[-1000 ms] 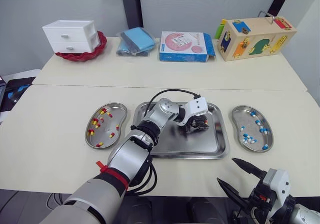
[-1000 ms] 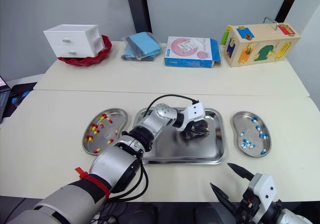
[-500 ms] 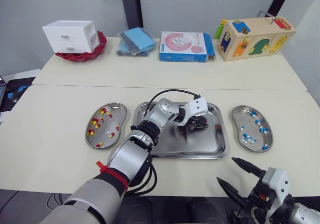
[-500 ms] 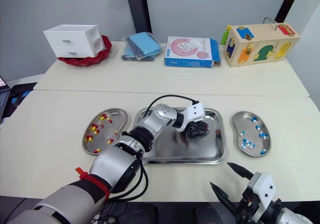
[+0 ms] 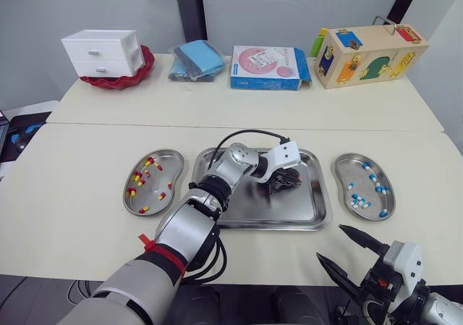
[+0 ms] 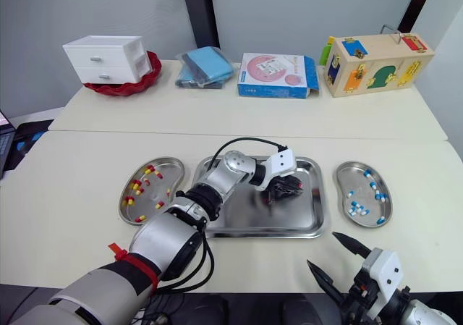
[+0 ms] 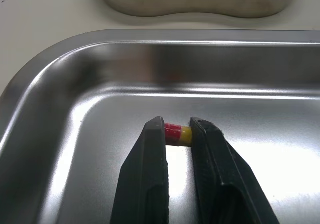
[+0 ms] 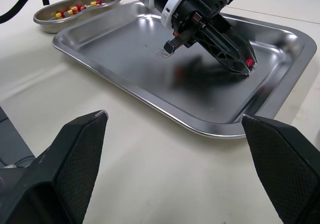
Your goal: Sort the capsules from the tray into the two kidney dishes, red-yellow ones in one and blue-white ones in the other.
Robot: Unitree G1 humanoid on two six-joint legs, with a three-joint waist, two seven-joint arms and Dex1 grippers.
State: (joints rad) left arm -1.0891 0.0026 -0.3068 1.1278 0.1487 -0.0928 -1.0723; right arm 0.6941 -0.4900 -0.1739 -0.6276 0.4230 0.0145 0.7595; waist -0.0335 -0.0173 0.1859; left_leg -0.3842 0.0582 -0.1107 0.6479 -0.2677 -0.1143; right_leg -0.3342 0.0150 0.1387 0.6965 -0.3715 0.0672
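— What's on your left?
— Your left kidney dish (image 5: 171, 169) holds the red-yellow capsules (image 5: 136, 178). Right of it, over the tray (image 5: 246, 210), your left gripper (image 5: 283, 182) pinches one red-yellow capsule (image 7: 178, 134) between its fingertips.
— And further right?
— Your right kidney dish (image 5: 347, 169) holds the blue-white capsules (image 5: 357, 201). Your right gripper (image 5: 329, 242) hangs at the near edge of the table (image 5: 72, 195), jaws spread wide.

No text, number or brand mark is legible. The blue-and-pink box (image 5: 269, 67) at the far side of the table carries printing on its lid, apparently small lettering around a round pink motif, too small to read. The wooden box (image 5: 370, 53) beside it bears coloured shapes without readable characters.
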